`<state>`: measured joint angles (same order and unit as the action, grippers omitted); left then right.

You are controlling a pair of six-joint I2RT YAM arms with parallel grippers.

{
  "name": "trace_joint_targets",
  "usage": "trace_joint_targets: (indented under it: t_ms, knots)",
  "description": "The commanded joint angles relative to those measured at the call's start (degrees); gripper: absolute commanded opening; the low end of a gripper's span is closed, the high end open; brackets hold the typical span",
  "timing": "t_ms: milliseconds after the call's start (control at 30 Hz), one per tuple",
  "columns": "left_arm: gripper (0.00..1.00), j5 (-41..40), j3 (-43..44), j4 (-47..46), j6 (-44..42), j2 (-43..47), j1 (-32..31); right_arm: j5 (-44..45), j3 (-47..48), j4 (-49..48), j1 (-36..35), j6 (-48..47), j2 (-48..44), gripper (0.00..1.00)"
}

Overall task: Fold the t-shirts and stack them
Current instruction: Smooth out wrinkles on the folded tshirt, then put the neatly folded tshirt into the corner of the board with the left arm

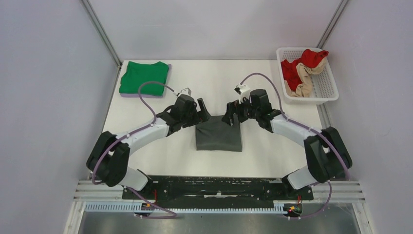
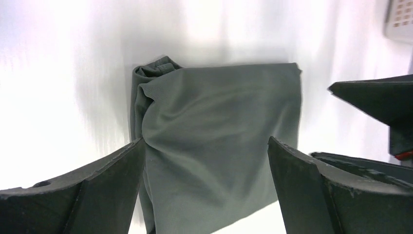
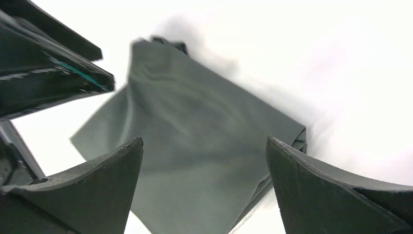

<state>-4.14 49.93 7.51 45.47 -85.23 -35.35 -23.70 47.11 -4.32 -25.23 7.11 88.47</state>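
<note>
A dark grey t-shirt [image 1: 219, 136] lies folded into a small rectangle at the middle of the white table. It also shows in the left wrist view [image 2: 214, 141] and the right wrist view [image 3: 195, 146]. My left gripper [image 1: 203, 111] hovers open over its far left corner. My right gripper [image 1: 231, 116] hovers open over its far right corner. Neither holds cloth. A bright green t-shirt [image 1: 144, 78] lies folded at the far left corner of the table, on top of a pale purple cloth.
A white lattice basket [image 1: 324, 87] at the far right holds a red garment [image 1: 299, 66] and a beige garment [image 1: 306, 78]. Grey walls enclose the table on both sides. The right gripper's finger shows in the left wrist view [image 2: 380, 100].
</note>
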Motion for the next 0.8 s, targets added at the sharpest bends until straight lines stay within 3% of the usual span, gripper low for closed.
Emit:
trace_joint_targets:
  t_ms: [0,233,367,567,767]
  knots:
    - [1.0,-2.44,0.15,4.62,-1.97,6.06,-0.43,3.35,-4.58,-5.63,0.23,4.45,-12.29,0.98]
    - [1.0,-1.17,-3.33,9.37,-3.81,7.21,-0.42,21.72,-24.46,-5.83,0.19,12.77,-38.64,0.98]
    - [1.0,1.72,-3.59,9.06,-4.25,5.39,-0.42,25.91,-30.16,-3.54,0.19,14.73,-51.29,0.98]
    - [0.98,-0.15,-4.01,4.08,-3.68,0.53,-0.03,22.39,-31.38,1.83,0.19,13.14,-54.25,0.98]
    - [0.87,3.83,-4.4,-3.96,-1.93,-6.54,0.97,20.49,-32.06,4.01,0.21,11.73,-53.07,0.98]
